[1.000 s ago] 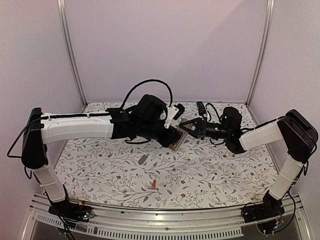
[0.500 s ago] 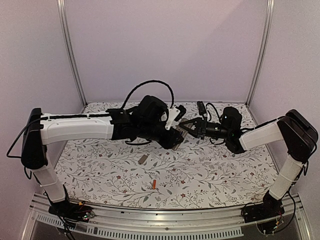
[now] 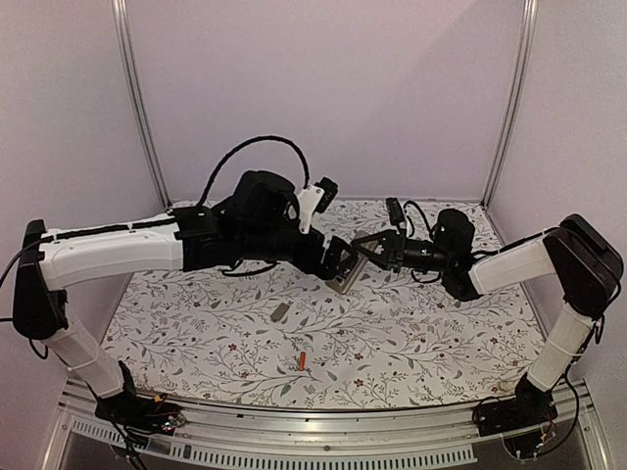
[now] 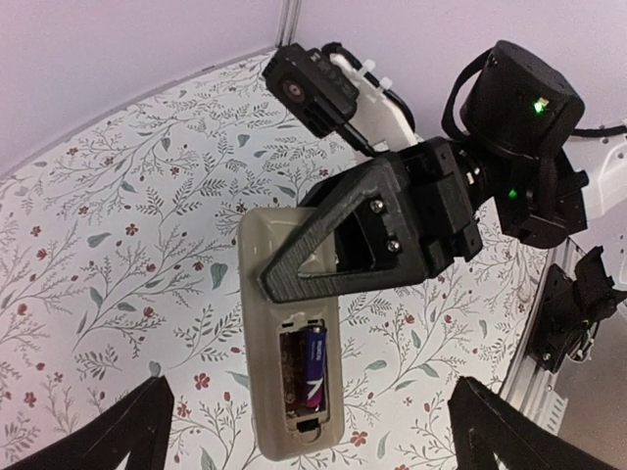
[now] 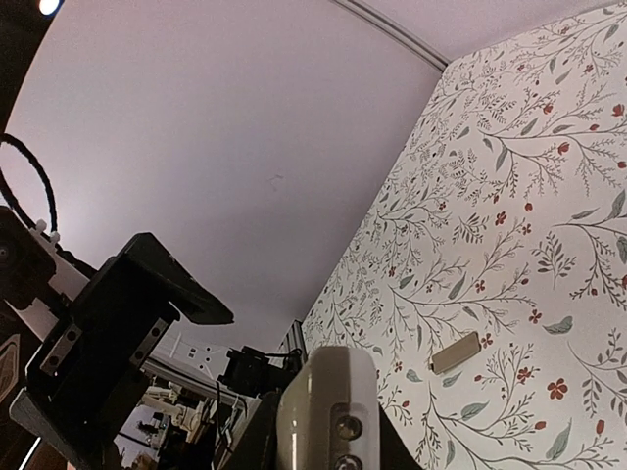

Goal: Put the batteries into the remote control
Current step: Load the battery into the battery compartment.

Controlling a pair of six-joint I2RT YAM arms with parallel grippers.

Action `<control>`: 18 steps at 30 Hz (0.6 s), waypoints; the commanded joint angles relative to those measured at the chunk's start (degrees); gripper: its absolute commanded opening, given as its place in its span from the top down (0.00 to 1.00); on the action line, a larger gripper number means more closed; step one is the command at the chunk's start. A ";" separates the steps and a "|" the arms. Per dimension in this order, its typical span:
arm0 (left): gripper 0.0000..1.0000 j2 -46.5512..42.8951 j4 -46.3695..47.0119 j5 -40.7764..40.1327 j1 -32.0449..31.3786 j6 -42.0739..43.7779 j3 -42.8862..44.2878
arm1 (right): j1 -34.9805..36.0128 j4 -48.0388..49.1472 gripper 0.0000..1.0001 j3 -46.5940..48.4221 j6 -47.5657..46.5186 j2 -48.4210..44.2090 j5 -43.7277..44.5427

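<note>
The remote control hangs in mid-air with its grey-beige back toward the left wrist camera. My right gripper is shut on its upper half. The battery compartment is uncovered. A dark battery lies in its right slot, and the left slot shows only a spring. My left gripper stands wide open just off the remote's lower end, touching nothing. In the top view it sits right beside the remote. The orange-red battery lies on the table near the front edge.
A flat grey cover sliver lies on the floral tabletop left of centre, also seen as that cover in the right wrist view. Metal frame posts and pale walls surround the table.
My left gripper went from nearly shut to wide open and drew back to the left from the remote, its arm rising. The right arm and the remote stayed still.
</note>
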 commanded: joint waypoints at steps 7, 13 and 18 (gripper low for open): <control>0.00 -9.77 18.65 4.35 5.09 -19.12 -19.03 | -0.23 2.00 1.00 3.14 -0.91 -2.06 2.39; 0.00 -8.18 21.82 7.14 5.28 -26.73 -19.89 | -0.14 2.74 1.00 4.09 -1.01 -2.07 4.01; 0.04 -4.54 30.00 10.32 5.24 -35.14 -21.63 | 0.17 3.60 1.00 5.00 -0.80 -2.23 4.93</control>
